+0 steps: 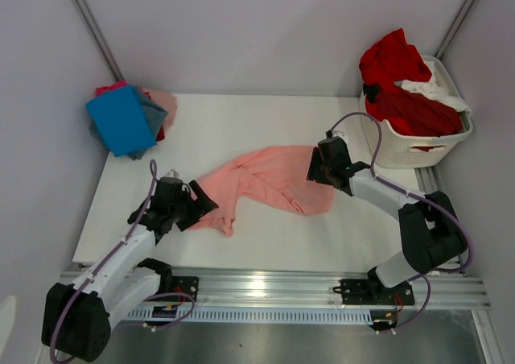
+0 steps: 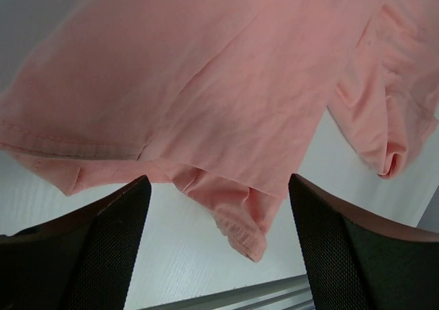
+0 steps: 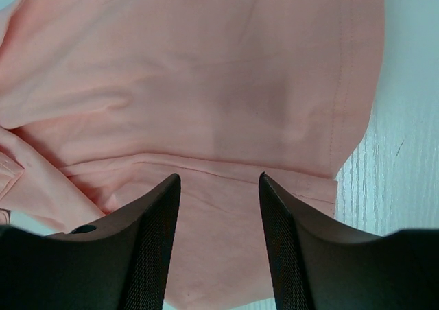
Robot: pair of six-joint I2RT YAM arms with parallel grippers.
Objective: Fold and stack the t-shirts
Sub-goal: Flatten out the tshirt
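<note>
The salmon-pink cotton t-shirt [image 1: 261, 179] lies crumpled and unfolded across the middle of the white tabletop [image 1: 265, 122], stretched roughly from one arm to the other. The left claw [image 1: 199, 201] sits at the shirt's near-left end. In the left wrist view its dark ribbed fingers [image 2: 113, 248] stand wide apart, with a hemmed corner of cloth just ahead of the gap and nothing clamped. The right claw [image 1: 315, 171] is over the shirt's far-right end. In the right wrist view its fingers [image 3: 140, 255] are also apart, though by a narrower gap, and straddle a stitched hem without pinching it. I judge that the two claws are placed at opposite ends so that each can take an edge and draw the garment out flat before folding. The fold itself is not yet begun. A folded stack topped by a bright blue cloth t-shirt [image 1: 121, 118] rests at the far-left corner, likely the destination. A white slatted plastic laundry basket [image 1: 438, 145] at the far right holds red cloth shirts [image 1: 402, 82] and a white one [image 1: 430, 88] awaiting handling. The bunched layers at the left end carry a risk that the claw will catch more than one thickness.
</note>
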